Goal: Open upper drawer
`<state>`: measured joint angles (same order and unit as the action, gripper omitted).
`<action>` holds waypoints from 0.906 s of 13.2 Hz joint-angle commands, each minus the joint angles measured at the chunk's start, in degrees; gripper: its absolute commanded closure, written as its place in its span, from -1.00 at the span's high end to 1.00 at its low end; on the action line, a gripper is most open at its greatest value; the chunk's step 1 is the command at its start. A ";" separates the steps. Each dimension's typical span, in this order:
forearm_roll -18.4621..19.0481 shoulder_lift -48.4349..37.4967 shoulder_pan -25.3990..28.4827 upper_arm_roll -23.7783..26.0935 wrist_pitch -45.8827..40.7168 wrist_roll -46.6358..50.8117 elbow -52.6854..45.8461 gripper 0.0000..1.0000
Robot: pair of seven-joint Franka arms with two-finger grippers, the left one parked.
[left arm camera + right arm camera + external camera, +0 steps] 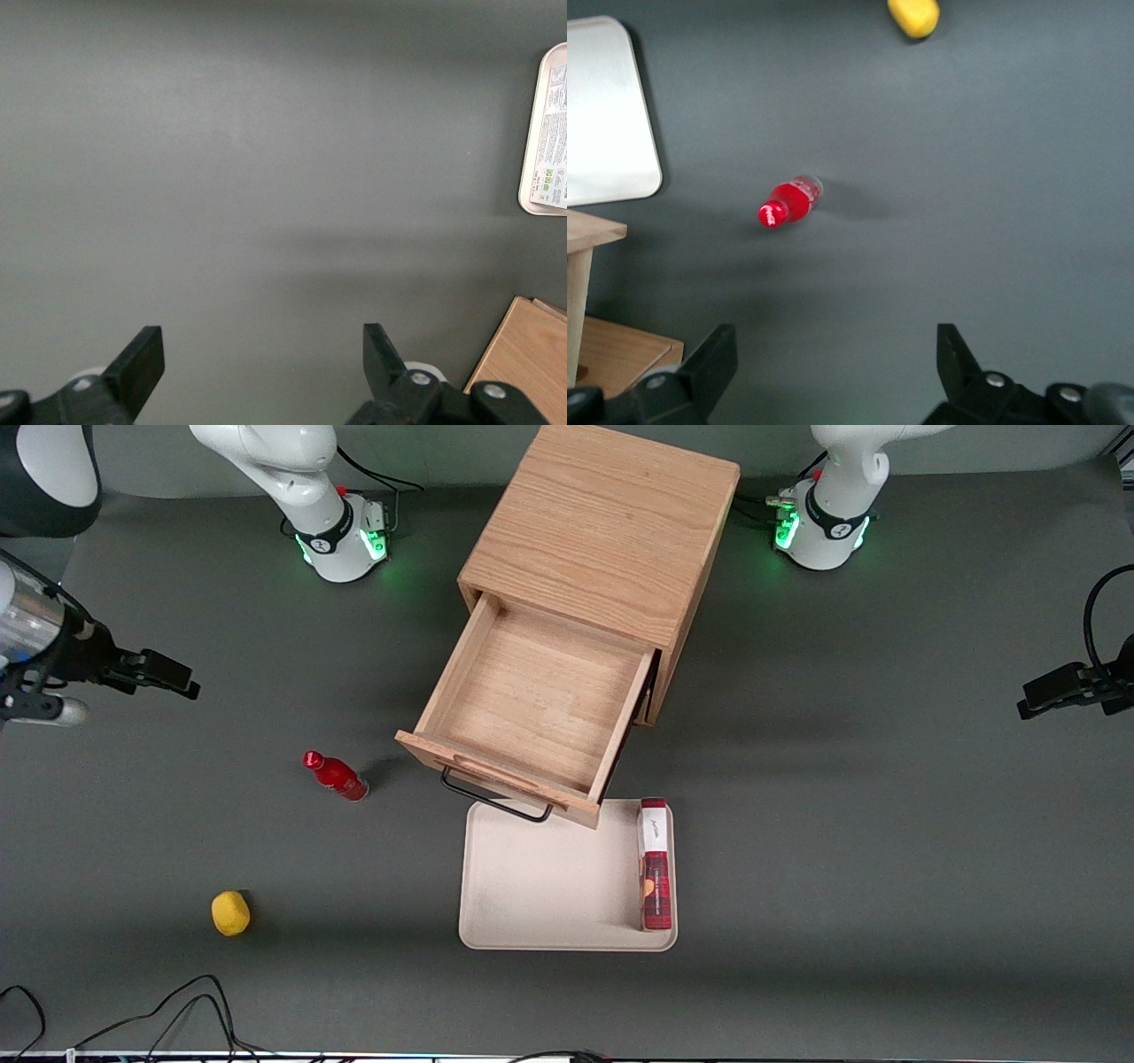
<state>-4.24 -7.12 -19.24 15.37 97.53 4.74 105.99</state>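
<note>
While gripper [833,372] hovers spread, upper drawer [532,708] gapes.

A red bottle [336,776] and a yellow lemon [230,913] sit on the grey surface [886,824]; a beige tray [549,886] holds a red carton [655,865].

The upper drawer [532,717] is standing pulled out, its front overhanging the beige tray [549,886] — the gap under the handle [496,797] is staying tight. 1 red carton [655,865] is occupying the tray's edge. The gripper [833,372], fingers spread, is hovering toward the working arm's end, above bare mat [221,815] — only a red bottle [337,776] and a yellow object [230,913] are interrupting it.
</note>
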 commanded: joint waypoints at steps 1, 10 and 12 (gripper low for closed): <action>0.37 -5.10 -0.97 0.89 1.78 1.67 2.73 1.00; 3.89 -1.76 -0.28 0.98 -2.43 1.93 -4.21 1.00; 6.16 0.95 -0.10 2.55 -4.27 2.20 -6.92 1.00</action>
<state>-0.70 -9.64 -19.89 16.56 96.00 6.20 103.37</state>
